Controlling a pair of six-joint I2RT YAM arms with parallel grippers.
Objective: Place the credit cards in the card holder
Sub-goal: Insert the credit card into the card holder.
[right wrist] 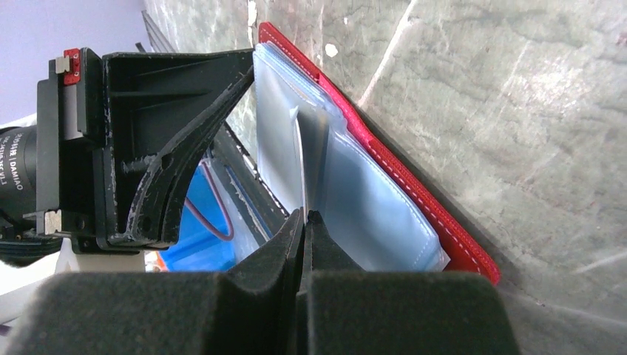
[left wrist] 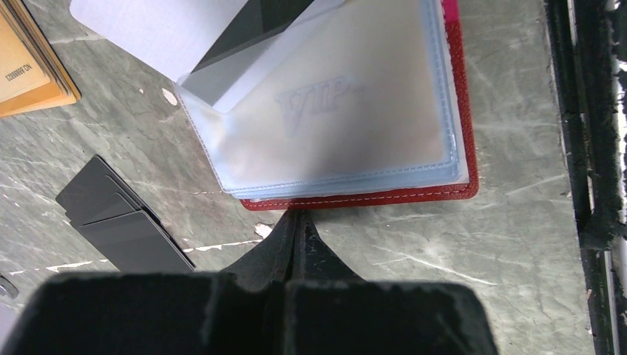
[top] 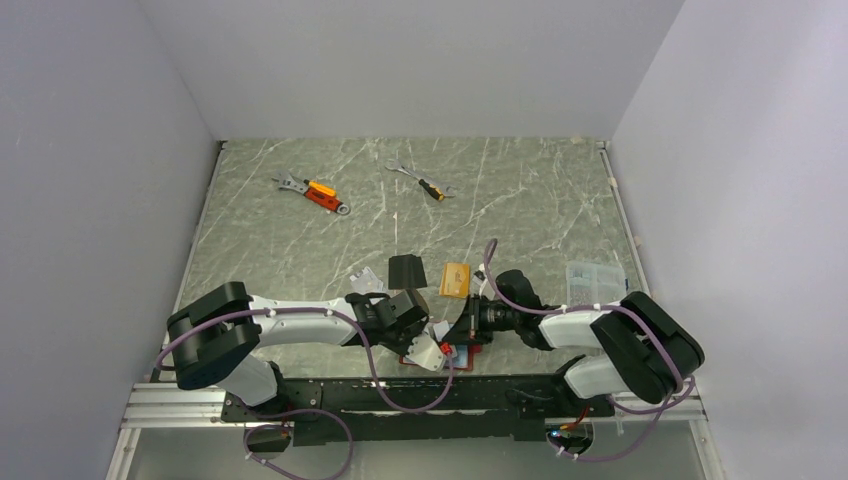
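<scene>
The red card holder [left wrist: 451, 194] lies open near the table's front edge, pale blue-grey pockets up; it is also in the top view [top: 455, 353] and the right wrist view [right wrist: 414, 194]. A silver-grey credit card with a dark stripe [left wrist: 170, 37] sits partly inside a pocket. My right gripper [right wrist: 304, 214] is shut on that card's edge [right wrist: 310, 151]. My left gripper [left wrist: 298, 216] is shut with nothing between its fingers, its tips touching the holder's red rim. Black cards [left wrist: 118, 222] and orange-gold cards [left wrist: 29, 66] lie on the table beyond the holder.
An orange-handled wrench and a tool with a black-and-yellow handle lie at the far side of the marble table. A clear plastic box [top: 594, 277] sits at the right. The black rail of the front edge [left wrist: 591, 148] runs just beside the holder. Both arms meet over the holder.
</scene>
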